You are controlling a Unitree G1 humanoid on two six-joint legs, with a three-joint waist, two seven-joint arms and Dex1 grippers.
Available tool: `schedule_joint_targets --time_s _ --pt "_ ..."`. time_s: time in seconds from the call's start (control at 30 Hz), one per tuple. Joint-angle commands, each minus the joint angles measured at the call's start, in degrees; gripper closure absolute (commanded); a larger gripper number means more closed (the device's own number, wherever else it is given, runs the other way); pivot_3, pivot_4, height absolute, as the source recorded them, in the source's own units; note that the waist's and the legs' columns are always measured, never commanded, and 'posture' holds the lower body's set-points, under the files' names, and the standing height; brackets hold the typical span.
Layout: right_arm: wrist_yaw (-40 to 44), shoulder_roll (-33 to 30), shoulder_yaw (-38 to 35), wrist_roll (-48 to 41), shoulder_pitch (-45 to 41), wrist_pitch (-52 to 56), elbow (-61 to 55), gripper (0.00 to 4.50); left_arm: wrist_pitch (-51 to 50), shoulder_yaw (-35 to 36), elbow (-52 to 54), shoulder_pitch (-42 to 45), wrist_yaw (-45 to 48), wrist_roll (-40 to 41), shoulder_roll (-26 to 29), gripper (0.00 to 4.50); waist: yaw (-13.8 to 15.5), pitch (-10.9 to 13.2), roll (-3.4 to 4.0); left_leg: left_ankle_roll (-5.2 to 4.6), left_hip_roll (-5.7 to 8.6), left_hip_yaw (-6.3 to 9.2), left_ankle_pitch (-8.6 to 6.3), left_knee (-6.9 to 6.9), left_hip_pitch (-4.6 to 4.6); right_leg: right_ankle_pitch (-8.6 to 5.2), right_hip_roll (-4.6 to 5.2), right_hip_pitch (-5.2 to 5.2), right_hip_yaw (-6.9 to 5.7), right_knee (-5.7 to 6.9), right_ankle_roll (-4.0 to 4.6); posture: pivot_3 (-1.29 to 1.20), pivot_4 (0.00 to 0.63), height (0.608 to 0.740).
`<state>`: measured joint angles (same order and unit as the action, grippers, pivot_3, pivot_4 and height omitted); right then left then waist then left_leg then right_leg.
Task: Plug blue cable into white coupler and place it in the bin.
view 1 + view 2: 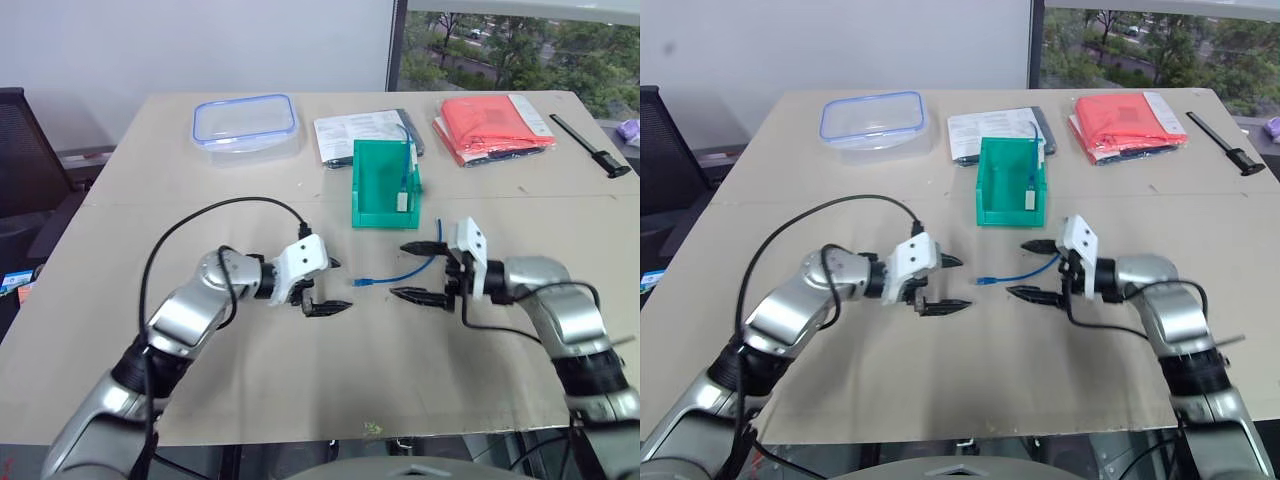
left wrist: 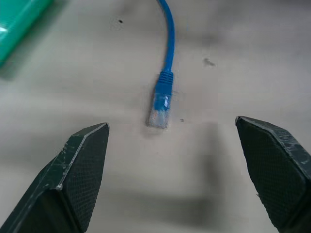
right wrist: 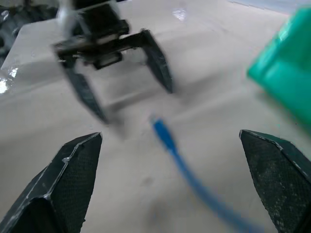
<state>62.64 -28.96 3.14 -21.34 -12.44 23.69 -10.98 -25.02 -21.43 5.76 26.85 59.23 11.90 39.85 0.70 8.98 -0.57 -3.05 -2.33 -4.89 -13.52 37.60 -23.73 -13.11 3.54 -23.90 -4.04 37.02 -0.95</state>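
Blue cable [image 3: 194, 170] smeared by blur between my right jaws, its far end cut off at the frame edge. My left gripper [image 3: 116, 73] ahead, also blurred. Bin [image 2: 19, 24] clipped to a green corner beyond my left jaws.

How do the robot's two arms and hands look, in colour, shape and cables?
Both arms are silver-grey metal with black joints. Each wrist carries a white block. The left hand and the right hand each have two black, pointed fingers with a finely textured inner face. A black cable loops from the left wrist back along the arm; another hangs under the right wrist.
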Motion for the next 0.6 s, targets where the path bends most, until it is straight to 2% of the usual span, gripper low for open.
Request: schedule_joint_targets --time_s 0.03,0.1,0.2,0.23,0.3,0.37,0.43,0.53,0.6 --pt "-1.9 -1.7 -3.4 -3.1 3.9 0.3 -6.4 0.03 3.0 -1.4 -4.1 3.3 2.5 -2.2 -2.1 0.21 0.0 0.0 -0.01 -0.06 0.00 0.01 -0.04 0.01 0.02 0.00 0.00 0.00 0.00 0.03 0.00 0.00 0.150 0.736" --pt "-3.1 -2.4 -4.4 -3.7 5.8 0.6 -7.9 0.03 3.6 -1.9 -6.0 4.4 3.9 -2.8 -2.9 0.21 -0.2 0.0 -0.01 -0.08 -0.01 -0.02 -0.04 0.04 0.04 0.00 -0.04 0.00 0.06 0.04 -0.01 0.00 0.150 0.736" --pt "-4.7 -3.1 -5.5 -4.2 7.4 0.7 -9.0 0.00 2.8 -2.6 -7.2 5.1 6.0 -3.6 -3.2 1.01 0.0 0.0 -0.02 -0.09 -0.06 0.03 -0.05 0.24 0.02 -0.06 -0.08 0.00 0.05 0.16 -0.11 0.00 0.150 0.736" --pt "-5.1 -3.2 -5.6 -4.3 7.6 0.7 -9.2 0.00 2.5 -3.0 -7.5 5.2 6.8 -4.0 -3.0 1.62 0.0 0.0 -0.02 -0.10 -0.07 0.05 -0.06 0.28 0.03 -0.10 -0.08 0.01 0.06 0.19 -0.16 0.00 0.150 0.736" --pt "-5.6 -3.6 -5.6 -4.5 7.8 0.6 -9.3 0.00 2.3 -3.2 -7.9 5.3 7.5 -4.8 -2.9 2.45 0.0 0.0 -0.02 -0.10 -0.09 0.05 -0.06 0.35 0.02 -0.11 -0.07 0.01 0.06 0.25 -0.16 0.00 0.150 0.736" --pt "-6.2 -3.7 -5.3 -4.7 7.7 0.7 -9.4 0.00 2.2 -3.2 -8.2 5.1 7.8 -5.4 -2.9 3.61 0.0 0.0 -0.02 -0.11 -0.09 0.05 -0.07 0.41 0.01 -0.11 -0.05 0.01 0.07 0.31 -0.15 0.00 0.150 0.736" --pt "-7.3 -3.1 -4.6 -5.7 7.5 2.3 -10.3 0.00 2.7 -2.7 -8.2 4.8 7.6 -5.4 -3.5 4.42 0.0 0.0 -0.02 -0.12 -0.09 0.06 -0.07 0.44 0.00 -0.11 -0.04 0.01 0.07 0.33 -0.15 0.00 0.150 0.736" --pt "-8.4 -2.3 -3.9 -10.2 8.3 7.4 -12.7 0.00 3.2 -1.6 -8.1 4.5 6.7 -4.8 -4.9 4.48 0.1 0.0 -0.02 -0.12 -0.10 0.10 -0.07 0.48 -0.01 -0.07 -0.02 0.01 0.09 0.37 -0.07 0.00 0.150 0.736" --pt "-9.3 -1.5 -4.9 -17.5 9.8 14.0 -14.9 0.00 1.9 0.0 -7.6 4.2 6.1 -3.2 -6.4 4.48 0.3 0.0 -0.03 -0.12 -0.11 0.15 -0.07 0.50 -0.02 -0.05 -0.01 0.02 0.10 0.41 -0.04 0.00 0.150 0.736"
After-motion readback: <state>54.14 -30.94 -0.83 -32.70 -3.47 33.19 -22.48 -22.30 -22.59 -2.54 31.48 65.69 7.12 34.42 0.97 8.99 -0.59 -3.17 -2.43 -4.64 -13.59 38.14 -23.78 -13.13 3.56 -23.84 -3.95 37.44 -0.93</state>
